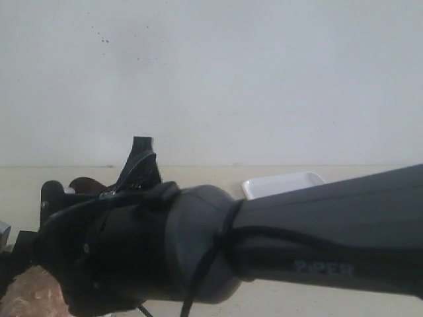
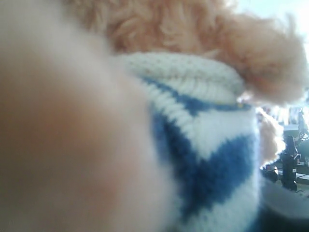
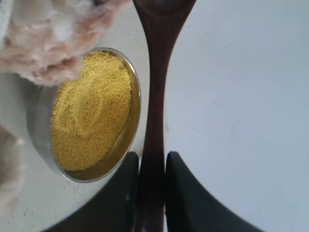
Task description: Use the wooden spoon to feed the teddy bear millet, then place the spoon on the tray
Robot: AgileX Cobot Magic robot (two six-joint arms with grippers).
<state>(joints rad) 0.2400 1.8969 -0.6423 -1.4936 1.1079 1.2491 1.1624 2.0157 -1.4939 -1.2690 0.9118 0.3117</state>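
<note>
My right gripper [image 3: 152,157] is shut on the slim handle of the dark wooden spoon [image 3: 155,87]. The spoon's bowl runs off the edge of the right wrist view, so whether it carries grain is hidden. Beside the handle stands the steel bowl [image 3: 37,126], heaped with yellow millet [image 3: 91,111]. The teddy bear's fuzzy fur [image 3: 43,43] hangs over the bowl's rim. In the left wrist view the teddy bear [image 2: 207,145] fills the picture with its blue-and-white striped shirt, pressed so close that the left jaws are hidden. The white tray [image 1: 284,183] lies on the table at the back.
My right arm [image 1: 310,238] stretches across the exterior view from right to left and covers most of the table. A patch of bear fur [image 1: 26,297] shows at the lower left corner. A plain wall stands behind the table.
</note>
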